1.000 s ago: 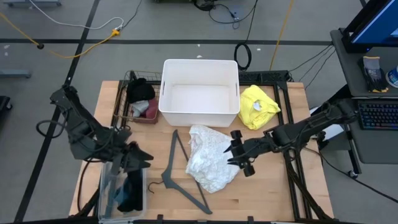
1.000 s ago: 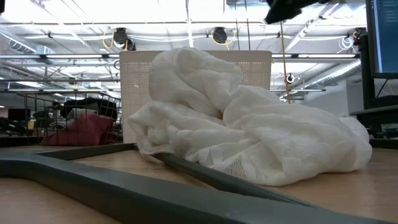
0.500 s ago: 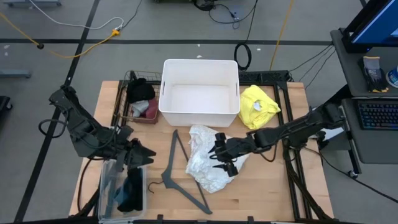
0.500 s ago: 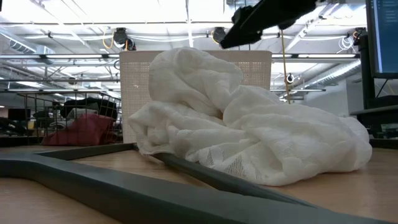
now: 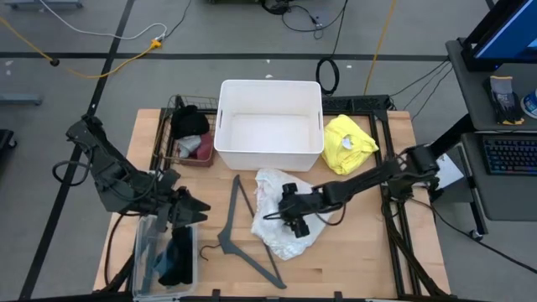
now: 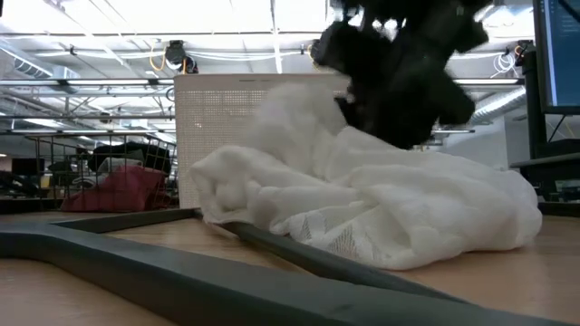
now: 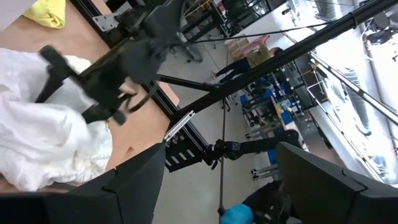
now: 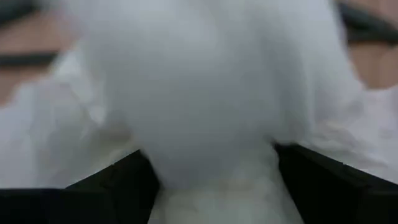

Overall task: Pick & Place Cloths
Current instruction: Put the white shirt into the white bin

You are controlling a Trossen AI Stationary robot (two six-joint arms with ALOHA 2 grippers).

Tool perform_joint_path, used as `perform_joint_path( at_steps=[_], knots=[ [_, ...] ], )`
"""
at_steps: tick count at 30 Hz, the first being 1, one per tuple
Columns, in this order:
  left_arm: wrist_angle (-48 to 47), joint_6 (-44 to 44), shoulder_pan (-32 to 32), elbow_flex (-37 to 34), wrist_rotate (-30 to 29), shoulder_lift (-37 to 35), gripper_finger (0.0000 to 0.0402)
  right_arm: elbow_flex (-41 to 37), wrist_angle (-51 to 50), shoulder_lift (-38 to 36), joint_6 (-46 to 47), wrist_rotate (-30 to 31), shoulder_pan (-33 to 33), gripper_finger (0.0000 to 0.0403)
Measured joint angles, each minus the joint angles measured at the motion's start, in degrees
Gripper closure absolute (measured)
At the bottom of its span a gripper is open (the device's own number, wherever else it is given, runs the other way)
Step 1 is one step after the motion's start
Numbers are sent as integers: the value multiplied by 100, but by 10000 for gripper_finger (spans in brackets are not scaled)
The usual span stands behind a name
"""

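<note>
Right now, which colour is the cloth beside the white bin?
Yellow cloth, by the white bin; the high view shows it best.

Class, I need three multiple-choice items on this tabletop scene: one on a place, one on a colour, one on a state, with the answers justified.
1. Where does the grey hanger lie?
A. Inside the white bin
B. On the table beside the lacy white cloth
C. In the wire basket

2. What colour is the cloth right of the white bin?
A. Yellow
B. Teal
C. Maroon

3. How is the right end effector?
A. Shut and parked off the table
B. Holding the hanger
C. Open, over the lacy white cloth

Answers: B, the hanger rests on bare wood by the cloth; A, it shows yellow; C, white fabric fills the gap between its spread fingers.
</note>
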Motion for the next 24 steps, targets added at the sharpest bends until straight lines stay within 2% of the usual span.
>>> perform_joint_path(
  at_steps=[7,14,18,24],
  knots=[
    [-88,-48,0,-2,9,2,91,24,52,828,50,171,36,98],
    [-86,-19,0,-2,11,2,91,22,-247,1056,152,177,187,114],
    [-85,85,0,-2,11,2,91,16,-594,1070,394,178,195,151],
    [-83,120,0,-2,11,2,91,15,-1135,1076,491,-33,188,246]
  ],
)
